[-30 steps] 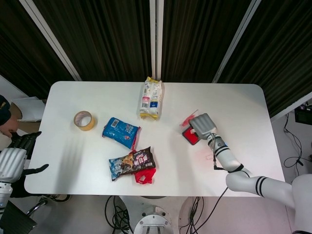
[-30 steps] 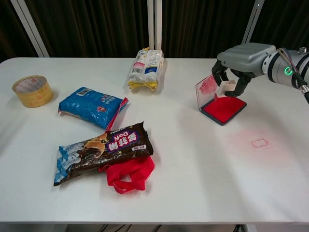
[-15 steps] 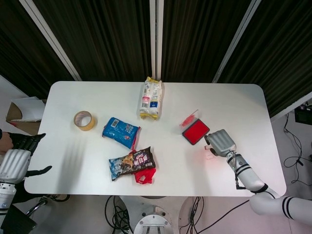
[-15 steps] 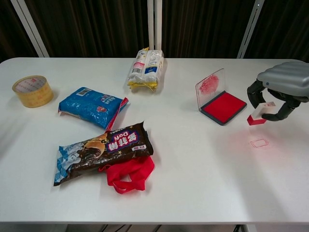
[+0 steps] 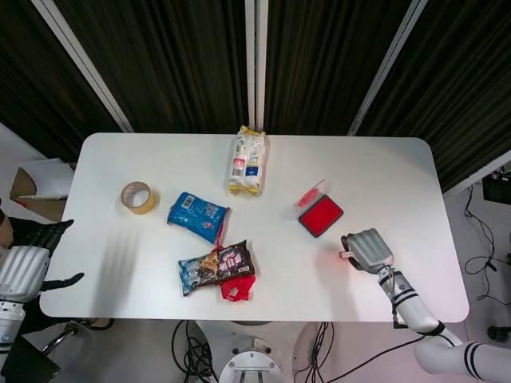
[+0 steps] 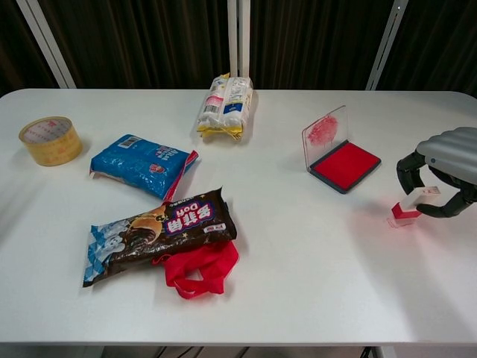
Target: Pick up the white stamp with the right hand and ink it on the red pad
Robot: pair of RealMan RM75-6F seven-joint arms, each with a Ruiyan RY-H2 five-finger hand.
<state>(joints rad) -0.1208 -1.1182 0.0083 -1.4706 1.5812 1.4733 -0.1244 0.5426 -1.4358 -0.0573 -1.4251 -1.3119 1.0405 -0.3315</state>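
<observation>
The white stamp [image 6: 414,203] with a red base stands tilted on the table at the right, its base touching the surface. My right hand [image 6: 447,169] curls around its top and holds it; from above the right hand [image 5: 367,250] covers most of the stamp [image 5: 346,256]. The red ink pad [image 6: 345,165] lies open to the upper left of the hand, its clear lid [image 6: 325,136] propped up and smeared red. The ink pad [image 5: 321,215] sits apart from the stamp. My left hand [image 5: 28,259] hangs off the table's left edge, fingers apart, holding nothing.
A dark snack bag [image 6: 159,233] over a red cloth [image 6: 201,268] lies front centre. A blue packet [image 6: 140,163], a tape roll [image 6: 50,140] and a yellow-white packet [image 6: 226,104] lie further left and back. The table's right edge is close to my right hand.
My right hand carried the stamp off the red pad, moved right and toward the front, and lowered it onto the table over the faint red mark. The left hand barely shifted.
</observation>
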